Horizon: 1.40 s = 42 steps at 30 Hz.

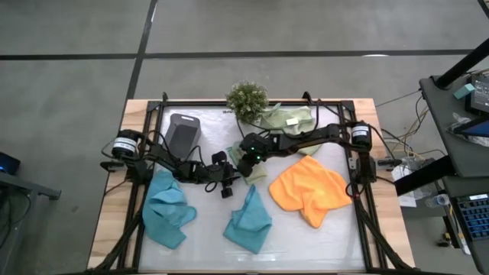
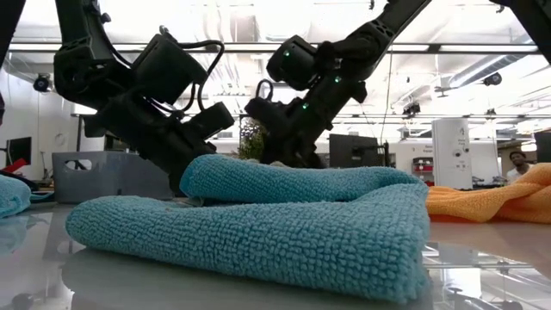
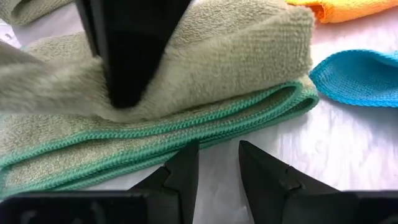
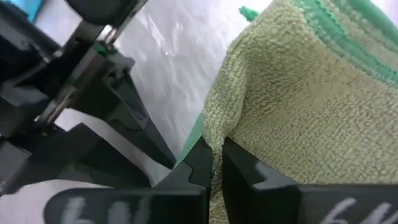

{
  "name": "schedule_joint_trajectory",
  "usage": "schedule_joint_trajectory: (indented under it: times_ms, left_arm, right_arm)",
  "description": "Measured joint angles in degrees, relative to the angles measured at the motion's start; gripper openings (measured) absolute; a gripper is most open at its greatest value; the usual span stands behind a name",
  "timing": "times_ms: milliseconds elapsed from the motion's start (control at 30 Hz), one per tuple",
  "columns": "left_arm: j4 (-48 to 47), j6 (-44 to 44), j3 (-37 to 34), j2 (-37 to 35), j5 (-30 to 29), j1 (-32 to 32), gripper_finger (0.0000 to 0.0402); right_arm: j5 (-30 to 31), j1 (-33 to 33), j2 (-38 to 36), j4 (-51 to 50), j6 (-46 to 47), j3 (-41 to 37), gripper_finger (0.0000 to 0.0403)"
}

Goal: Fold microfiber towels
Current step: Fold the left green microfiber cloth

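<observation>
Both arms meet near the middle of the table, over a sage-green towel lying folded there, just below the plant that stands at the far edge.

Right gripper: jaws closed on an edge of this sage-green towel; the cloth hangs pinched between the two fingers. From the left wrist view, the same dark gripper presses down into the top layer of the towel, whose green stitched hem runs along the fold.

Left gripper: jaws part open, holding nothing, tips just short of the towel's folded hem, above bare table. In the high view it sits just beside the towel on the left.

Other cloths:
- second sage-green towel with a small white tag, at the far edge beside the plant
- orange towel, loosely spread, toward the right edge
- teal towel, crumpled, near the left edge
- second teal towel, folded over, at the near edge toward the middle; it fills the low view

Dark grey tray at the far left, near the left arm's base.

A person shows far off in the room at the low view's right edge.
</observation>
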Motion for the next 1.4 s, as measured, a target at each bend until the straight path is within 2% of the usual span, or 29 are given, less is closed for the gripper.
schedule_joint_trajectory:
  times_ms: [433, 633, 1400]
  left_arm:
    - [0.1, 0.0, 0.0, 0.0, -0.2, 0.2, 0.0100]
    - [0.1, 0.0, 0.0, 0.0, -0.2, 0.2, 0.0100]
    - [-0.2, 0.0, 1.0, 0.0, -0.3, 0.5, 0.0100]
  right_arm:
    - [-0.9, 0.5, 0.3, 2.0, -0.6, 0.0, 0.0013]
    - [-0.7, 0.6, 0.3, 2.0, -4.2, 0.0, 0.0013]
    - [-0.5, 1.2, 0.3, 1.4, -4.8, 0.0, 0.0013]
